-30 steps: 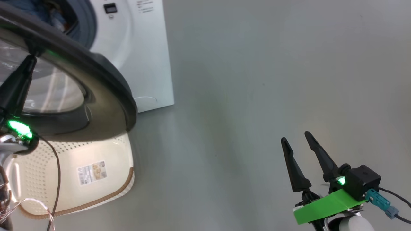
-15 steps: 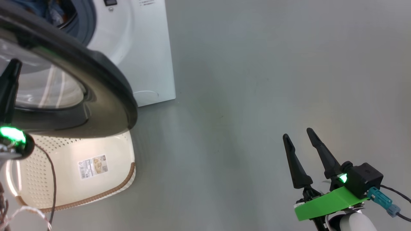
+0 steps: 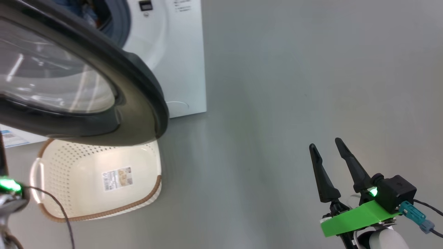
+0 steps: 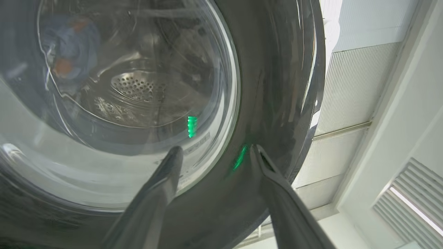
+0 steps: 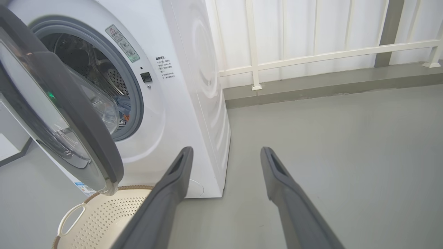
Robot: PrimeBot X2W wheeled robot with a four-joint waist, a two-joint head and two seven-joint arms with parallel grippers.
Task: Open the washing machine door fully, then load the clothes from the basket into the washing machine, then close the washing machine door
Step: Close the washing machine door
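Laundry corner — washing machine, basket

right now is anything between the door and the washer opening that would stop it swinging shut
Nothing visible does. In the right wrist view nothing shows in the gap between the washing machine door and the washing machine opening; the clothes lie inside the drum; the basket sits on the floor below the door.

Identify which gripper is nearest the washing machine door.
The left gripper, fingers spread just before the washing machine door; the right gripper hangs over bare floor, well away.
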